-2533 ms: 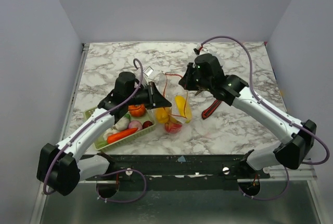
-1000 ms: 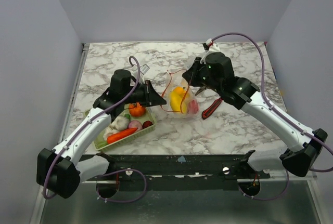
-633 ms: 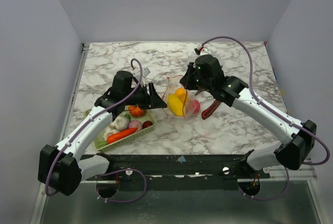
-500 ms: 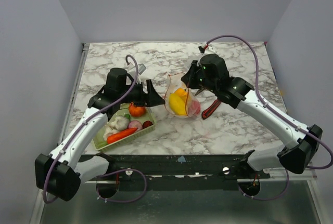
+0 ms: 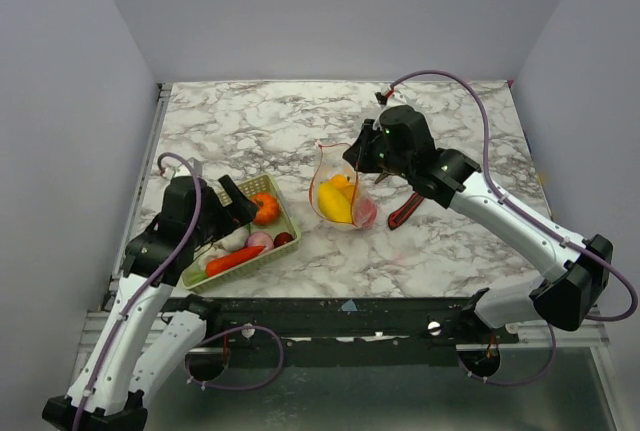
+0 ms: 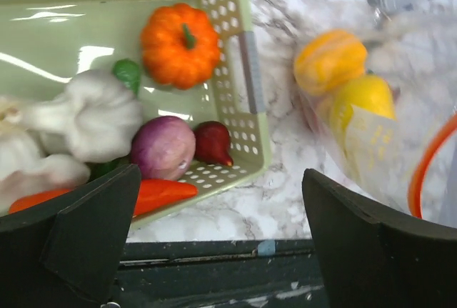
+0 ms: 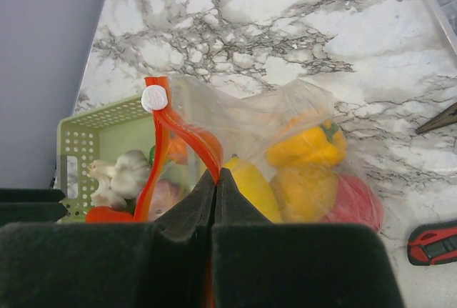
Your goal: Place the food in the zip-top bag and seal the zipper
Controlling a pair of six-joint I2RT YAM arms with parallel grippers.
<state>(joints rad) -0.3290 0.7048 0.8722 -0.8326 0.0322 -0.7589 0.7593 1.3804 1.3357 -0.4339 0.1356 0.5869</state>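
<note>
Your right hand [image 7: 216, 179] is pinched shut on the red-orange zipper [image 7: 166, 133] of the zip-top bag [image 7: 285, 111], which sits on the tabletop [image 5: 250, 121] just beside the mesh basket [image 6: 251, 79] with some food [image 7: 303, 161] inside. Your left hand [image 6: 227, 247] hangs wide and empty above the basket. The film looks floppy and slick, so grip the stiffer strip; the pumpkin [image 6: 180, 43] looks light and glossy, so take it across its ribs.

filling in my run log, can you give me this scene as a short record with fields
left gripper: open, empty, by the basket
right gripper: shut on the zip-top bag at its zipper
zip-top bag: mouth open, yellow and pink food inside
basket: pumpkin, carrot, garlic, more food
task: not done, bag unsealed
</note>
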